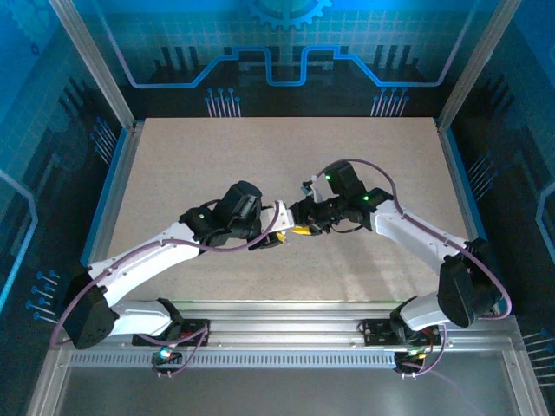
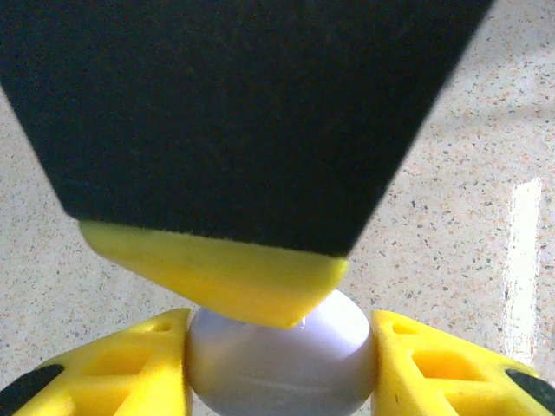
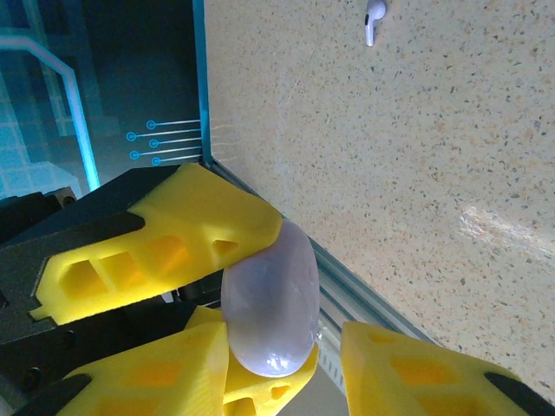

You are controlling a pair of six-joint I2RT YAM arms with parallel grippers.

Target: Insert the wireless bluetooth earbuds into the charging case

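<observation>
Lavender charging case [image 2: 282, 364] between two opposed jaws.

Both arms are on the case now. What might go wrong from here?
The left fingers pinch the rounded charging case only at its sides while a right finger presses its top: it may squirt out. One earbud lies loose on the table, apart from the case; a dropped case might knock it away.

The charging case [image 2: 286, 377] sits in the left claw [image 2: 279, 351]; an earbud [image 3: 375, 19] lies on the table [image 3: 416, 173].
</observation>
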